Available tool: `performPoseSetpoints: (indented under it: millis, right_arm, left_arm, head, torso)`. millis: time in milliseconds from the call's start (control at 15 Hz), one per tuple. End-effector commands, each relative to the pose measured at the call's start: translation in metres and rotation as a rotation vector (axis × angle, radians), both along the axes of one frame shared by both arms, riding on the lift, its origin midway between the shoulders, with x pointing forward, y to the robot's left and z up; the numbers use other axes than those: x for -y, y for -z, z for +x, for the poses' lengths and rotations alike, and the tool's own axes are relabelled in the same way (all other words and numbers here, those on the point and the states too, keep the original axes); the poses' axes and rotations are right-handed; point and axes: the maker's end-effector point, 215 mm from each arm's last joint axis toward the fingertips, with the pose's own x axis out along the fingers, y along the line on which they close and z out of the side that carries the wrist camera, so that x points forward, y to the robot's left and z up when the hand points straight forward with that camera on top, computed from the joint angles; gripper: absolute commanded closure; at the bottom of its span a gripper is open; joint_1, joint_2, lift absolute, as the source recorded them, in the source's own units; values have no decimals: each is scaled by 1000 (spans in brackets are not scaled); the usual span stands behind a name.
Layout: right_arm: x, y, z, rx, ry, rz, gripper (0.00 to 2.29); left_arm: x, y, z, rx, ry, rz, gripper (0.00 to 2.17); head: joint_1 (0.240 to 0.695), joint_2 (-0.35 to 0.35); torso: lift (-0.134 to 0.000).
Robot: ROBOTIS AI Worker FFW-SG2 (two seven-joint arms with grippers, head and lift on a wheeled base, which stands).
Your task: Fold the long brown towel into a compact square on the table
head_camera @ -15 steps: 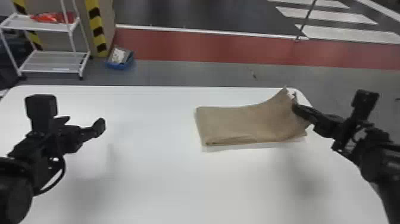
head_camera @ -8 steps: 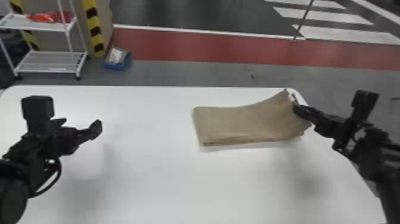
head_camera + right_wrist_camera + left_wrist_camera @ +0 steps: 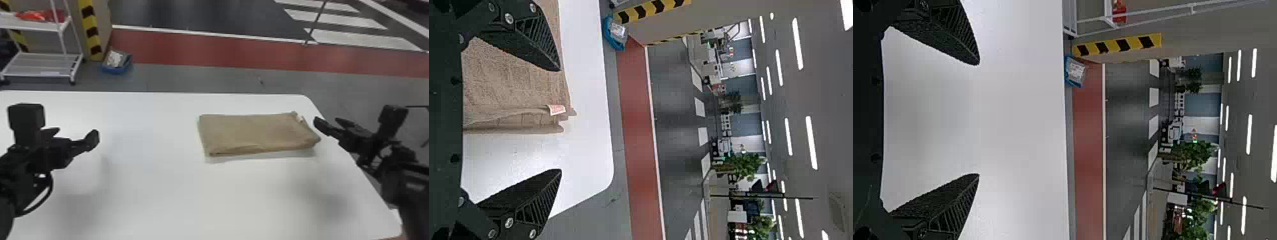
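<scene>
One towel [image 3: 255, 132], likely soft and light, lies just beside the right fingers [image 3: 524, 195] — wide, like the left fingers [image 3: 943, 200] — best pinched at its nearer, layered end.

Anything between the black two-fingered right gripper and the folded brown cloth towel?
Nothing visible. In the head view, the right gripper hangs just off the right end of the brown towel, near the white table's right edge.
</scene>
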Motion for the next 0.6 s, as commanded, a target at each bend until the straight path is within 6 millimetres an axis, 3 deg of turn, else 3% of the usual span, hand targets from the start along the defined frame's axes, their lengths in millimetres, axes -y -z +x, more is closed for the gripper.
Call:
performPoseSetpoints:
  millis: [0, 200, 400, 533]
  right_arm:
    - [10, -7, -19, 30, 10, -6, 130]
    - [15, -1, -32, 23, 13, -6, 147]
    - [13, -1, -52, 66, 19, -9, 151]
    - [15, -4, -70, 104, 28, -4, 154]
  left_arm:
    - [17, -4, -2, 9, 23, -8, 80]
    - [50, -18, -3, 34, 69, -34, 80]
    - [107, -26, -13, 41, 128, -103, 87]
    - [158, -35, -12, 49, 176, -150, 134]
  head:
    - [695, -216]
    - [695, -249]
    - [695, -286]
    - [695, -314]
  torso:
    - [-128]
    - [-128]
    - [-128]
    - [-128]
